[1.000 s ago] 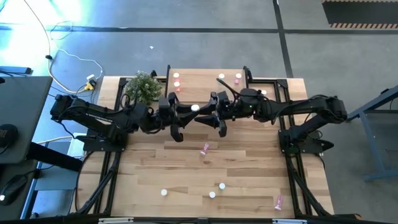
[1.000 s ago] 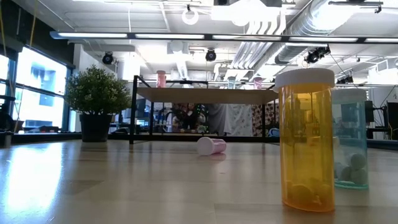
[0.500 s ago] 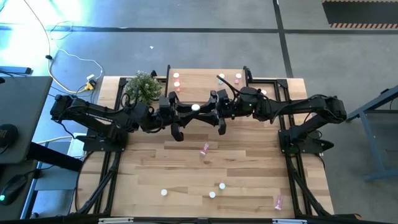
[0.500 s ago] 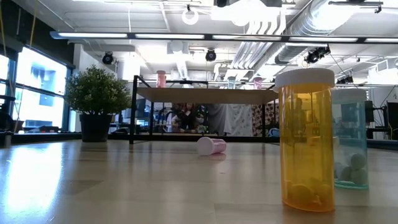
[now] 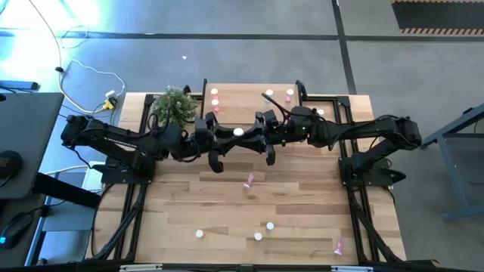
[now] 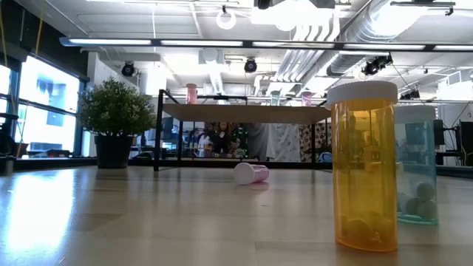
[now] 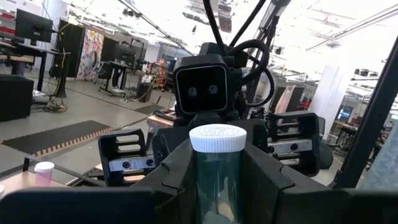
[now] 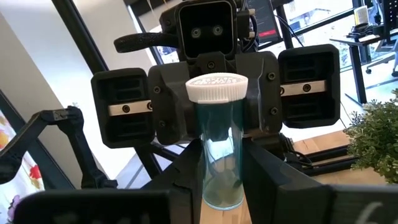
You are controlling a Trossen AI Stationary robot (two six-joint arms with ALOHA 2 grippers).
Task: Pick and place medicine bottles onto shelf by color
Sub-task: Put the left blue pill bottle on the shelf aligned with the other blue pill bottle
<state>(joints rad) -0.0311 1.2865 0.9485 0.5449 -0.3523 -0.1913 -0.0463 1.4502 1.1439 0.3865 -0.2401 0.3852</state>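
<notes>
A pale green bottle with a white cap (image 5: 238, 132) stands upright in the air between my two grippers, just near of the shelf's (image 5: 253, 89) near edge. My left gripper (image 5: 231, 136) comes from the table's left and my right gripper (image 5: 248, 136) from its right. They face each other, both shut on the bottle. Pink bottles (image 5: 215, 100) stand at the shelf's left end and another (image 5: 290, 93) at its right. A pink bottle (image 5: 249, 180) lies on its side on the table. My left gripper pinches the bottle's body below the cap (image 7: 217, 180) between its two fingers, level from the table's left. The bottle is upright and clear of the table. My right gripper pinches the same bottle's body (image 8: 221, 168) between its two fingers, level from the table's right; the bottle's base shows below them.
A potted plant (image 5: 174, 106) stands left of the shelf. Several bottles stand near the table's near edge (image 5: 258, 236), among them an orange one (image 6: 363, 166) and a pale green one (image 6: 416, 166). A pink one (image 5: 338, 244) lies at the near right.
</notes>
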